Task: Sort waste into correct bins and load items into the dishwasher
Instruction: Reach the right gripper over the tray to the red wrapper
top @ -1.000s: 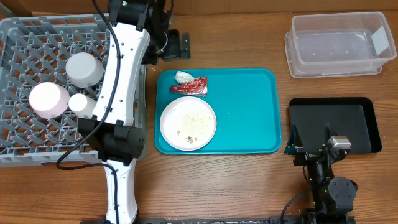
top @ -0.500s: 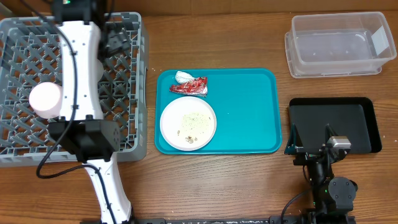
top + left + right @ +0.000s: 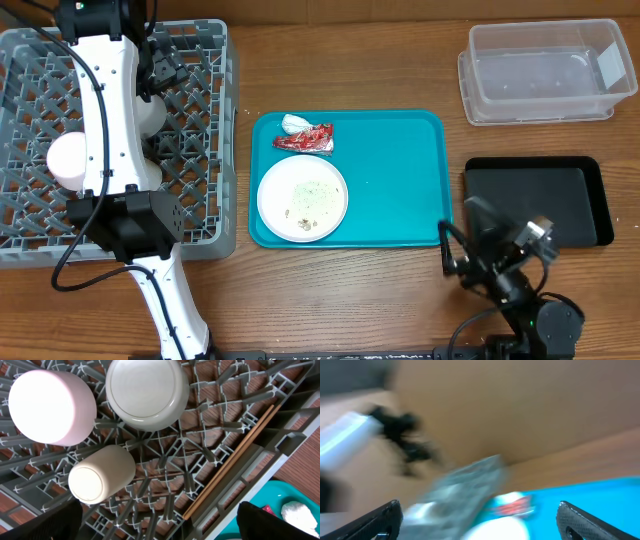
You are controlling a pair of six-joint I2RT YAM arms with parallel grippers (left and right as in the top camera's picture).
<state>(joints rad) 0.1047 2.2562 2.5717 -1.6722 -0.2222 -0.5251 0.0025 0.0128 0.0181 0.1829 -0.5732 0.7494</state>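
Observation:
The grey dish rack holds the pinkish-white bowl, the pale blue-grey bowl and the small white cup, all upside down. The wooden chopsticks lie along its wall. My left gripper hovers open and empty over the rack's far part. The white plate carries rice crumbs. The red foil wrapper and white paper wad lie behind it. My right gripper is open and empty by the black tray. The clear tub stands far right.
The plate, wrapper and wad sit on a teal serving tray in the middle. The right wrist view is motion-blurred; it shows the teal tray, the wrapper and the rack only vaguely.
My left arm has swung left from beside the rack's right edge to over the rack. My right arm has risen and turned left towards the teal tray.

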